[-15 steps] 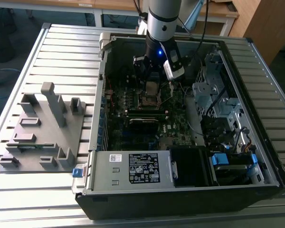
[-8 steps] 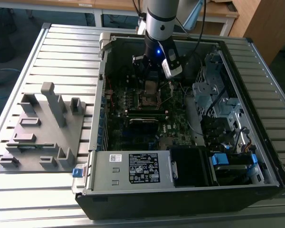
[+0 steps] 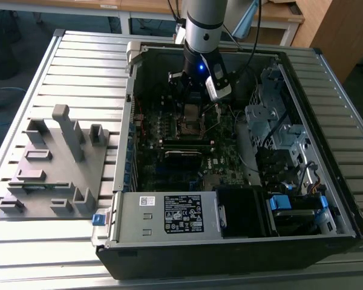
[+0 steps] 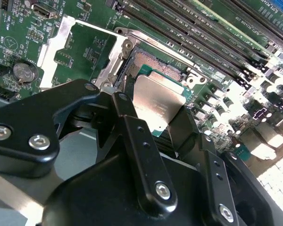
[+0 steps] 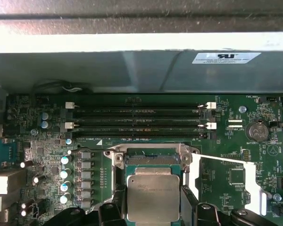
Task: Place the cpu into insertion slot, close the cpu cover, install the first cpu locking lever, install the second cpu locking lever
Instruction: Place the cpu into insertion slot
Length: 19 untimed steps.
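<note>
Inside an open computer case (image 3: 230, 260), the arm's gripper (image 5: 153, 209) is pinching the cpu (image 5: 153, 195), a silvery square chip. It is gripping the chip by two opposite edges, with one black finger (image 4: 132, 127) pressing on each side. The gripper is reaching down over the green circuit board (image 5: 226, 141), and the cpu is sitting between its fingertips, directly over the insertion slot (image 5: 153, 159). Most of the slot is lying hidden under the chip. A narrow strip of its contact field and its silvery rim are showing just beyond the fingertips, on the side toward the long black memory slots (image 5: 141, 117). In the first wrist view the chip's edges are running parallel to the slot's rim, so the two appear squared up. The chip seems to be offset slightly back toward the gripper's body. Whether it is touching the slot or hanging just above it cannot be told. The cpu cover (image 4: 52, 56), a thin metal window frame, is lying swung open to one side of the gripper, clear of the slot.
</note>
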{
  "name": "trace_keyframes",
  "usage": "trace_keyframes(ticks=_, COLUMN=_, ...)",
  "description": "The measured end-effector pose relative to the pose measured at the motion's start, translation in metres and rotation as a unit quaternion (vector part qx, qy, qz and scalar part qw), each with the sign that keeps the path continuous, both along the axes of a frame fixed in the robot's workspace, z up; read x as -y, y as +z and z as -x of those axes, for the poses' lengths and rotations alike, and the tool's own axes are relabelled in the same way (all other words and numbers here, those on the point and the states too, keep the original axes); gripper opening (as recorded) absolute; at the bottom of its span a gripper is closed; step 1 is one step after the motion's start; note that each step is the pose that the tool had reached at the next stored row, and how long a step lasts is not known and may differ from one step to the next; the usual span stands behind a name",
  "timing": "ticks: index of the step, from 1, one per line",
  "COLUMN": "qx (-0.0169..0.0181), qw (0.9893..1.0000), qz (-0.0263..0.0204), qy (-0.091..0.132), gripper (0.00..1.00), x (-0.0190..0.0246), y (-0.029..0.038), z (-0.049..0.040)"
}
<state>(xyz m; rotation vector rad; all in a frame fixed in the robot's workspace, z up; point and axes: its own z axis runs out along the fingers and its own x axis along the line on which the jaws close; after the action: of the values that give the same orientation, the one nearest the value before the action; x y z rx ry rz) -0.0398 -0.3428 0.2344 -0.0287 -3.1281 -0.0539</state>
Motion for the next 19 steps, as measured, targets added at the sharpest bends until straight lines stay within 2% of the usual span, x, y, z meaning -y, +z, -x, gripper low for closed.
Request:
trace_keyframes(ticks=2, qx=0.0, qw=1.0, qz=0.0, qy=-0.001, gripper=0.54, x=0.0, y=-0.0001, z=0.0)
trace_keyframes(ticks=7, qx=0.0, qw=0.9995, qz=0.0, qy=-0.031, gripper=0.54, x=0.0, y=-0.0008, z=0.0)
trace_keyframes(ticks=15, qx=0.0, qw=0.9995, qz=0.0, qy=-0.033, gripper=0.54, x=0.0, y=-0.0008, z=0.0)
trace_keyframes(ticks=19, qx=0.0, qw=0.9987, qz=0.0, qy=-0.052, gripper=0.54, x=0.0, y=-0.001, z=0.0)
